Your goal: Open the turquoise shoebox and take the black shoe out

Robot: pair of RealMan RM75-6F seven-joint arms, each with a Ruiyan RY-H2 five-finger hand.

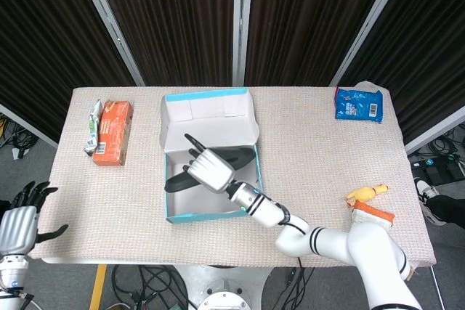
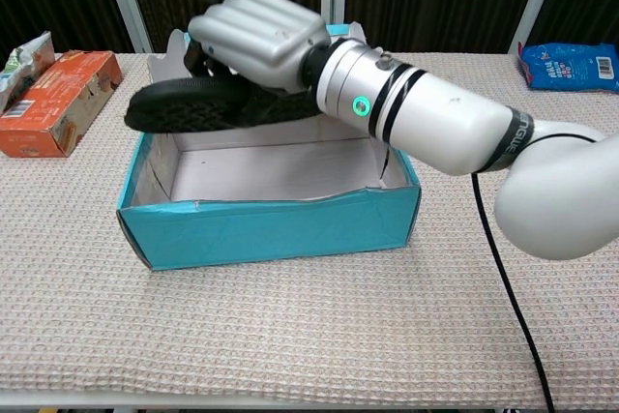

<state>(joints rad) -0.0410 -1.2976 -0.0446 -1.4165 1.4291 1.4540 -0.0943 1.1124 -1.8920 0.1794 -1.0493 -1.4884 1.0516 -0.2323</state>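
Observation:
The turquoise shoebox (image 1: 174, 215) (image 2: 261, 231) stands open near the table's front middle, its lid folded back, white inside. My right hand (image 1: 211, 169) (image 2: 256, 38) grips the black shoe (image 1: 178, 181) (image 2: 179, 103) and holds it up over the box, sole facing up, clear of the box rim in the chest view. The box floor beneath shows bare white. My left hand (image 1: 18, 224) hangs off the table's front left corner, fingers spread and holding nothing; the chest view does not show it.
An orange carton (image 1: 112, 132) (image 2: 53, 102) and a foil packet (image 1: 93, 123) lie at the left. A blue snack bag (image 1: 358, 103) (image 2: 569, 63) sits at the back right. A yellow toy (image 1: 365, 194) and an orange packet (image 1: 372, 213) lie at the front right edge.

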